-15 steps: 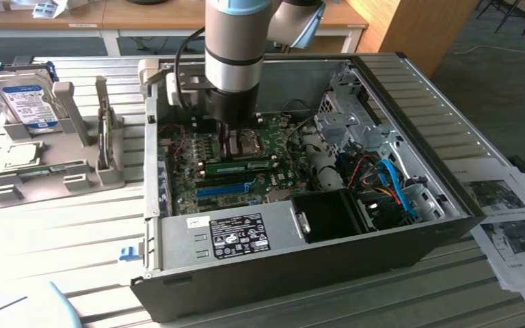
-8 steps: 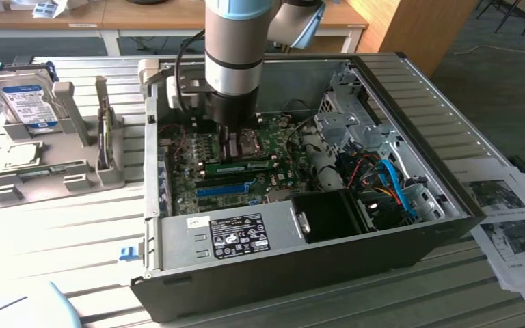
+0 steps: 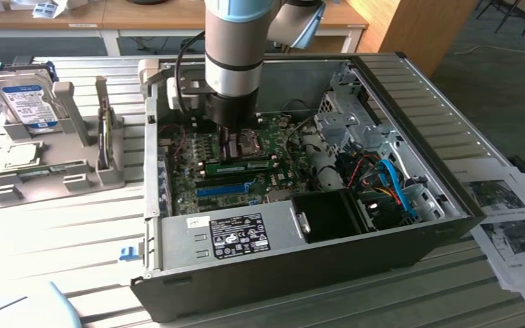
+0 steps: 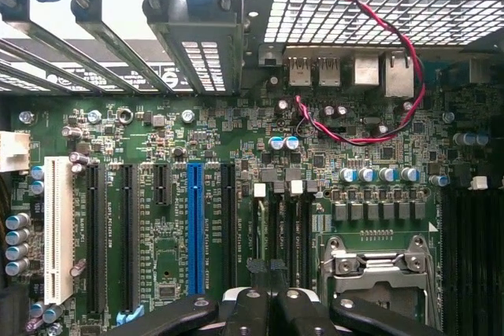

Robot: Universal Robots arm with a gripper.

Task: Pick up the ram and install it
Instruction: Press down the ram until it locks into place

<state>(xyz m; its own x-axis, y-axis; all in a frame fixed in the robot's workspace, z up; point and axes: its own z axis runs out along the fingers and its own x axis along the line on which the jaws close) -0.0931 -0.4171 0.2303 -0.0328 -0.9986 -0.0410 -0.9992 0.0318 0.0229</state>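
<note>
Desk: pale slatted top carrying the open computer case, a grey parts holder and printed sheets at the exterior view's right.
Computer case: lying on its side with the panel off, motherboard facing up, power supply along the near edge.
Arm: comes straight down into the case, wrist vertical, camera looking flat onto the board.
Parts holder: stands at the exterior view's left, a hard drive upright in it.
Blue slot: long, bright, among the black expansion slots; not the target.
End effector: fingers drawn together, dark fingertips over the board beside the processor socket.
Ram: a thin green strip appears to lie in the board just below the end effector, probably seated or nearly so; the arm hides whether the fingers touch it.
Doing it well: press squarely along the strip's length, keep the wrist plumb, and avoid the red-and-black wire near the rear ports.
</note>
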